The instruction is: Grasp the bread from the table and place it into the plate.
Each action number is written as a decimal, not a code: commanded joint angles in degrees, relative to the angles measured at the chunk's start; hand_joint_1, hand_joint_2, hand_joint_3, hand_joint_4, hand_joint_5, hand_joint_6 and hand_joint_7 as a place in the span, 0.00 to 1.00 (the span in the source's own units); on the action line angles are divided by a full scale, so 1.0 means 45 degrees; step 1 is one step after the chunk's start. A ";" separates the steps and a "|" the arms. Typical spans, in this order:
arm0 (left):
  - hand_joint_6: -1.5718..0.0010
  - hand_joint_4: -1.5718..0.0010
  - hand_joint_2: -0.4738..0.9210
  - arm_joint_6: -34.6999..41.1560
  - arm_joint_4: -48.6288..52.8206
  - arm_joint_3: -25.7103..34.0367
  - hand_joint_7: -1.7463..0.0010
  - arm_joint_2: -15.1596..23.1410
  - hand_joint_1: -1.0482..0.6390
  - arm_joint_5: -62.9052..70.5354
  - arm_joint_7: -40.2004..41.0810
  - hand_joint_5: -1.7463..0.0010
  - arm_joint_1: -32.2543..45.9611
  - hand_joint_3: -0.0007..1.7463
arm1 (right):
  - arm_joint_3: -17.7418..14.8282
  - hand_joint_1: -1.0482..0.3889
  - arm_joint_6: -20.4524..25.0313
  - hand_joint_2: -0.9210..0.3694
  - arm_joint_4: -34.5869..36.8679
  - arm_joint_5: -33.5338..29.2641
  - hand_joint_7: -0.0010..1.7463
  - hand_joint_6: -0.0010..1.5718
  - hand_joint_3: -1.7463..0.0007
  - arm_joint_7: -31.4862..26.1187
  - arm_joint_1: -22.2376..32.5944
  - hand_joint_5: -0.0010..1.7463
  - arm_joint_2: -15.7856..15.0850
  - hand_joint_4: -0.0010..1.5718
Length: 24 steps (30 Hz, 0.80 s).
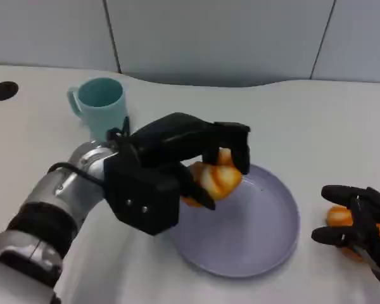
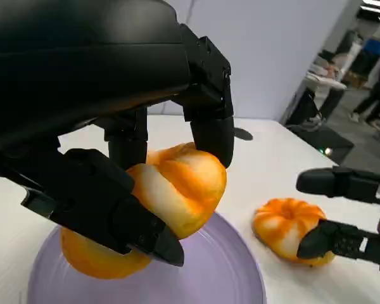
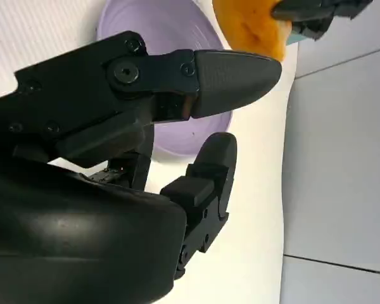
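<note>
Head view shows left hand (image 1: 177,158) gripping round bread (image 1: 216,179) over the plate (image 1: 266,240); no clear long axis. Right hand (image 1: 358,218) lies with fingers apart over a second bread (image 1: 337,216), right of plate.

An open lab or office hall: white table (image 1: 316,120), grey partition panels (image 1: 215,38), distant desks (image 2: 329,82)

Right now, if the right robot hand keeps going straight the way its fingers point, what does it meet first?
Probably the rim of the round lavender plate, just beyond the right robot hand; depth is unclear, so it could pass above it.
</note>
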 commanded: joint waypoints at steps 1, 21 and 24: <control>0.62 0.46 0.93 -0.0138 0.0768 -0.0441 0.00 -0.0319 0.53 0.0760 0.0427 0.00 -0.0711 0.17 | -0.0096 0.51 -0.0102 0.00 0.0063 -0.0018 0.48 0.28 0.76 -0.0065 -0.0035 0.61 -0.0060 0.32; 0.88 0.91 0.99 -0.1015 0.2084 -0.2440 0.31 -0.0033 0.29 0.3250 0.0999 0.20 -0.2126 0.01 | 0.0114 0.51 0.0076 0.00 -0.0123 -0.0246 0.46 0.30 0.74 -0.0430 -0.0092 0.61 0.0033 0.32; 0.87 0.96 1.00 -0.1503 0.2068 -0.2409 0.47 0.0027 0.24 0.3021 0.0504 0.34 -0.2156 0.01 | 0.0162 0.51 0.0112 0.00 -0.0119 -0.0310 0.46 0.30 0.75 -0.0440 -0.0147 0.60 0.0044 0.32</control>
